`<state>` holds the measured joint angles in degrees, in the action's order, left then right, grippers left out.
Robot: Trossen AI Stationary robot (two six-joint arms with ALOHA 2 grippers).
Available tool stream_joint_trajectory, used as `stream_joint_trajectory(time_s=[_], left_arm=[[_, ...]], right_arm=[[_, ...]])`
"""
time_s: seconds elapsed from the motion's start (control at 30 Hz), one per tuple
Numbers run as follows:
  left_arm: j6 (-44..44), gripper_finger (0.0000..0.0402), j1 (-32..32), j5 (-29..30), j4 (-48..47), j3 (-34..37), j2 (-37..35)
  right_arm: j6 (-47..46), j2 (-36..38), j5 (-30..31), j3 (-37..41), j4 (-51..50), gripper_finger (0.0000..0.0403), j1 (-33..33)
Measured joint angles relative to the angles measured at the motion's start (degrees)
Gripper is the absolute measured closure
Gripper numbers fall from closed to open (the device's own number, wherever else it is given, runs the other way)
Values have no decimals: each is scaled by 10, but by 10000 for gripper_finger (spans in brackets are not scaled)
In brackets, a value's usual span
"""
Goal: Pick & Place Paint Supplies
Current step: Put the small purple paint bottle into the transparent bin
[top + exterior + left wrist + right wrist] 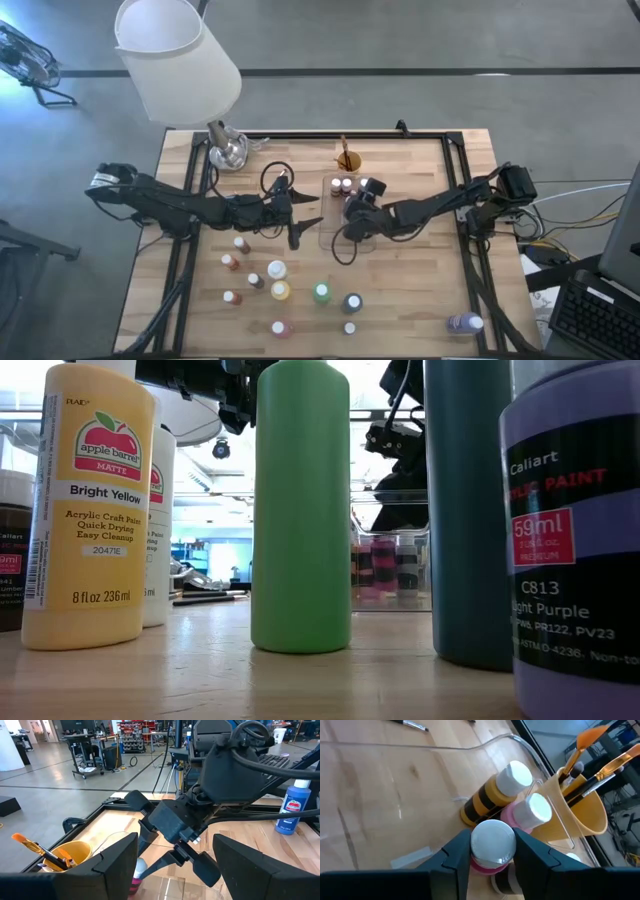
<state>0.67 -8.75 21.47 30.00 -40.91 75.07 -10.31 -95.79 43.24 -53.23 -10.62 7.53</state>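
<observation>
I have the right gripper (492, 852) over the clear tray (326, 232), jaws clamped on the white cap of a small pink bottle (492, 845). Just beyond the jaws stand two bottles already in the tray: a pink one (530, 812) and a yellow-and-black one (492, 795), both white-capped. The orange cup (585, 805) sits past them, outside the tray wall, brushes (600, 772) poking out.

Progress, as I judge it: early. A few small bottles are in the tray; most remain loose on the table on my side of the jaws, among them the yellow bottle (280, 290), green bottle (321, 292), teal bottle (352, 302) and purple bottle (465, 322).

The left gripper (300, 222) waits just beside the tray, jaws apart, nothing between them.

Materials: the tray is thin, glossy, see-through plastic with rounded corners. The bottles are smooth cylinders with paper labels and rounded caps. The table (420, 290) is pale butcher-block wood, matte. The cup is a tapered, smooth plastic cone.
</observation>
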Motion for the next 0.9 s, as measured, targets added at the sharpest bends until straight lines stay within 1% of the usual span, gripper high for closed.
stream_joint_trajectory(time_s=[0.37,0.7,0.9], left_arm=[[1,140,0,-7,0,0,0],[3,140,0,-10,0,0,0],[3,140,0,-10,0,0,0]], right_arm=[[-15,0,3,0,-13,259,-4],[-15,0,4,0,-27,271,-7],[-13,0,4,0,-26,244,-7]])
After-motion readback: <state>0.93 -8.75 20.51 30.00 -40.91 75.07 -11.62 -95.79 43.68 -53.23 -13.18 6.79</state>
